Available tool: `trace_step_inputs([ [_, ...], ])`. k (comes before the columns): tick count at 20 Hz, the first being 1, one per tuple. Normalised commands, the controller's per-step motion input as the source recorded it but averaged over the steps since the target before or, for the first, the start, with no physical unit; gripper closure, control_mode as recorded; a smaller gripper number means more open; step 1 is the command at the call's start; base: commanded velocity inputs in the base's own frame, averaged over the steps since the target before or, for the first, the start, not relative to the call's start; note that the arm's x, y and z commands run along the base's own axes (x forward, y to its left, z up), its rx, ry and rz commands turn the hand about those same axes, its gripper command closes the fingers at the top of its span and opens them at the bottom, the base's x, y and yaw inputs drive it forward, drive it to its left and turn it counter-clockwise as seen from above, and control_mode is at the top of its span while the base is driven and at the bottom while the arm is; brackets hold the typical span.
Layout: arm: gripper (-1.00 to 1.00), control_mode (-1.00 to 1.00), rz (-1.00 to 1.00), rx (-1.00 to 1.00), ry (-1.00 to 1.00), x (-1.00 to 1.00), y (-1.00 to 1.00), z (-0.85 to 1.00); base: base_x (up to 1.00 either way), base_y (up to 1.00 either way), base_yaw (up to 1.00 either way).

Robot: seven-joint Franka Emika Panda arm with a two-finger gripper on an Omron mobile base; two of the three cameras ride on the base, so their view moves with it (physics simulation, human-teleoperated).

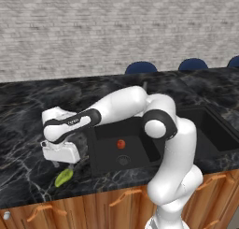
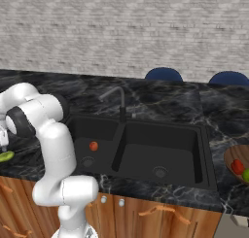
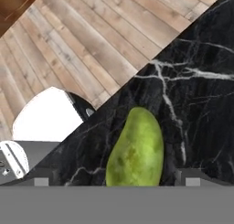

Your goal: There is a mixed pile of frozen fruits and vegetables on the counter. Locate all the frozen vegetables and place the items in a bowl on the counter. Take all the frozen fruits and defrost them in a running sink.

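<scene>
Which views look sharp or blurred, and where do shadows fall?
Hand view: the yellow-green fruit is slightly soft, with a faint shadow on the counter. Left base view: even light, no glare; the arm shades the counter around the fruit. Right base view: the sink basins are dark, details soft.

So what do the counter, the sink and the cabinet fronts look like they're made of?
Counter: polished black marble by its white and tan veins. Sink: matte black, no glare, perhaps composite or coated metal. Cabinet fronts: orange-brown wood grain, possibly veneer.
</scene>
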Motion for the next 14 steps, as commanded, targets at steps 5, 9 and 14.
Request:
trace_step_inputs([
  [5, -1.0, -1.0, -0.01, -0.01, -0.03, 0.03, -0.02, -0.13, 0.0, 0.0, 0.0],
  [9, -1.0, -1.0, -0.07, -0.04, -0.03, 0.1, -0.01, -0.12, 0.0, 0.0, 0.0],
  [14, -1.0, -1.0, -0.04, -0.02, 0.06, -0.15, 0.0, -0.21, 0.0, 0.0, 0.0],
])
